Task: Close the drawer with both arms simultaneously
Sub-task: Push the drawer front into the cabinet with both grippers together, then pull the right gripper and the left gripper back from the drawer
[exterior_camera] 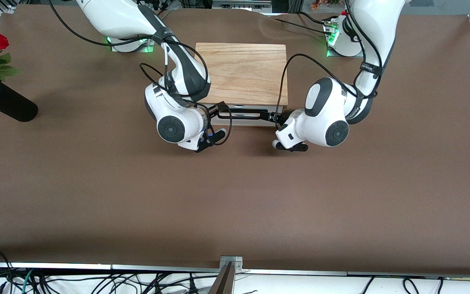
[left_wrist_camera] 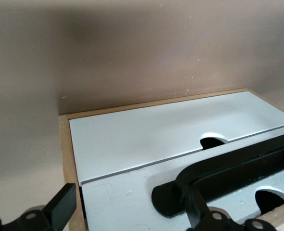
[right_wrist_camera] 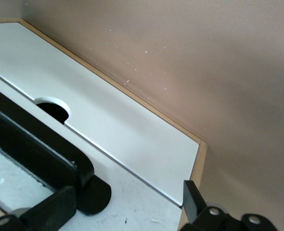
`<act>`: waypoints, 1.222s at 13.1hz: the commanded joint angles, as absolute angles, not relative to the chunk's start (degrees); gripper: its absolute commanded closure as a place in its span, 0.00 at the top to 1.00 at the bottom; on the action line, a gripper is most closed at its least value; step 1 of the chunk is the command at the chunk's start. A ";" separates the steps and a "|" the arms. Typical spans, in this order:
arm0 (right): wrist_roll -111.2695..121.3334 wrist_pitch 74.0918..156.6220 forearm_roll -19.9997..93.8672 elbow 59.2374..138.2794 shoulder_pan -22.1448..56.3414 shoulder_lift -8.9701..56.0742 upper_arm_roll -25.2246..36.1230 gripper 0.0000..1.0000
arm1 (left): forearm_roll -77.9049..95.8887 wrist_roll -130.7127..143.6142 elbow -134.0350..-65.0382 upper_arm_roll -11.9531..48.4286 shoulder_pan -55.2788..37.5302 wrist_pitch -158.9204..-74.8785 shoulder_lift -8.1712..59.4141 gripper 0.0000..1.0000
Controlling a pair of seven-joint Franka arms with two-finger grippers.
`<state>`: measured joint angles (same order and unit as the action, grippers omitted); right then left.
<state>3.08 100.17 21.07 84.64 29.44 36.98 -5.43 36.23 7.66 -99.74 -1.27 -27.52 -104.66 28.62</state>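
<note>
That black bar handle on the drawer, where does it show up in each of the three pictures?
Front view: the handle runs along the white drawer front below the wooden box top, between the two wrists.
Left wrist view: the handle crosses the lower part, over the white panel.
Right wrist view: the handle crosses the lower corner.
Shared landmark: the white drawer front.
</note>
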 commanded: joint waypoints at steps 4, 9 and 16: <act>4.13 96.33 21.53 84.99 29.36 36.74 -5.80 1.00 | 36.74 7.91 -101.17 -1.23 -26.11 -104.68 24.62 1.00; 4.13 92.47 20.66 76.84 28.13 36.21 -4.84 1.00 | 36.48 5.37 -99.84 -3.43 -21.36 -105.90 18.74 1.00; 4.57 87.03 11.07 63.48 22.96 36.04 2.63 1.00 | 9.52 5.36 -100.28 -3.25 -17.41 -101.09 6.61 1.00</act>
<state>3.74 90.27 11.60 67.05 25.75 35.95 1.70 13.66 6.23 -98.80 -3.66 -19.15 -103.34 10.60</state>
